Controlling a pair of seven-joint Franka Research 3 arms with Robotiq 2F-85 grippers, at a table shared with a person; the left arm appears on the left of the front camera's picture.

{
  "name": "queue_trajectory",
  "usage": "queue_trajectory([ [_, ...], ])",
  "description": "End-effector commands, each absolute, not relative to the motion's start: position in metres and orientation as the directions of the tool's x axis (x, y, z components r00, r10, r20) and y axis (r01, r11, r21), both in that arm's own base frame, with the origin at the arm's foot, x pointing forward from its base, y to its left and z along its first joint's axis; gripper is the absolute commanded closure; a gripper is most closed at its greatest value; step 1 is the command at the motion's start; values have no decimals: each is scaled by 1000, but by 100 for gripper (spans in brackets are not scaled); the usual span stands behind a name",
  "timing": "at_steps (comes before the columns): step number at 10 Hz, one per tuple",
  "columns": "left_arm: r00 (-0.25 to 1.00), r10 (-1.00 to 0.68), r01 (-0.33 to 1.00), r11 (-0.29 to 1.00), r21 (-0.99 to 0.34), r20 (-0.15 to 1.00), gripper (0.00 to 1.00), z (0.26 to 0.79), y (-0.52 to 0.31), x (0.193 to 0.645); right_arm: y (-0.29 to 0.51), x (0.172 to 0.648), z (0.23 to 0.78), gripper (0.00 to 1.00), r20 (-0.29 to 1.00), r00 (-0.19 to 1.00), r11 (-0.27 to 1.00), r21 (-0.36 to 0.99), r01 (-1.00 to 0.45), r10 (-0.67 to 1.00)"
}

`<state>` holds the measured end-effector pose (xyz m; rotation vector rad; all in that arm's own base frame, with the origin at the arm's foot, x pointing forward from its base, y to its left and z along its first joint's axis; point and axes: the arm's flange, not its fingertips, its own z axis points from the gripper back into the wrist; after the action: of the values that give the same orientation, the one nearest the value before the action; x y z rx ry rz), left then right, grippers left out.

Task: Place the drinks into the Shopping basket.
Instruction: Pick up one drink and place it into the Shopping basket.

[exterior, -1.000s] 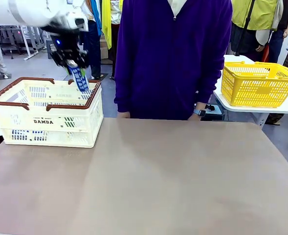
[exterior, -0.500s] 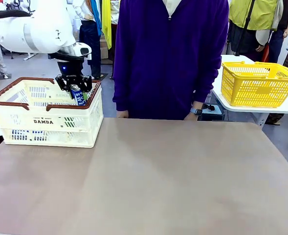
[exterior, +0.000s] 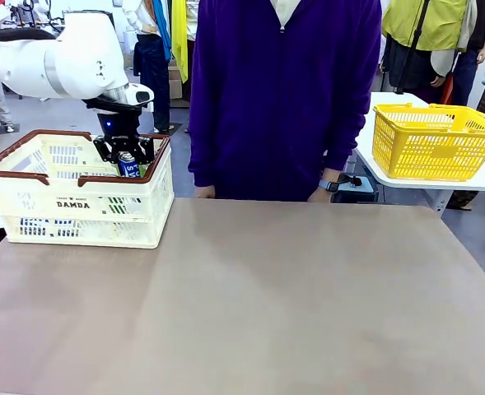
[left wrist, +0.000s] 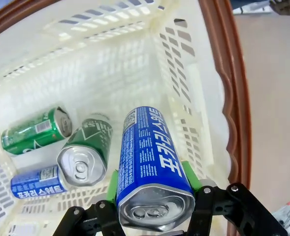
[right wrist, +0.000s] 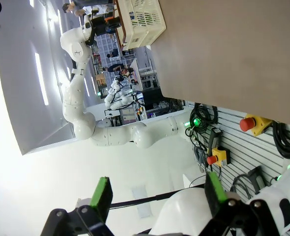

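Left wrist view: the left gripper [left wrist: 154, 196] clamps a slim blue metal can [left wrist: 152, 160] inside the cream slotted plastic basket [left wrist: 194, 88] (right gripper [right wrist: 154, 194] gapes empty).

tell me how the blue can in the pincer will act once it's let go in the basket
The blue can is round, so it will probably roll. It may clink into the green cans lying below, since the basket floor is crowded there. Its dented metal wall gives under force, so the left pincer could crush it.
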<state>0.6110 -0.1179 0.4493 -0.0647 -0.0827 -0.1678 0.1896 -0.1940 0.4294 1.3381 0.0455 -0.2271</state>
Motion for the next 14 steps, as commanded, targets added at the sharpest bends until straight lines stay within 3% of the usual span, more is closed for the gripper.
queue_trajectory([
  [1,989,-125,128,991,-40,78,100,456,-115,615,-192,188,432,0,-167,976,197,961,193,-141],
  [3,990,-127,129,991,-22,67,100,452,-116,616,-192,188,432,0,-167,976,197,961,193,-141],
  [4,990,-128,130,991,-32,65,74,452,-117,616,-192,188,432,0,-167,976,197,961,193,-141],
  [5,990,-124,126,992,-15,61,17,454,-118,617,-192,188,432,0,-167,976,197,961,193,-141],
  [6,990,-125,125,992,-8,69,0,457,-118,616,-192,188,432,0,-167,976,197,961,193,-141],
  [11,989,-112,113,994,-7,92,0,469,-112,612,-192,188,432,0,-167,976,197,961,193,-141],
  [14,984,-121,135,985,-111,129,0,511,-99,581,-192,188,432,0,-167,976,197,961,193,-141],
])
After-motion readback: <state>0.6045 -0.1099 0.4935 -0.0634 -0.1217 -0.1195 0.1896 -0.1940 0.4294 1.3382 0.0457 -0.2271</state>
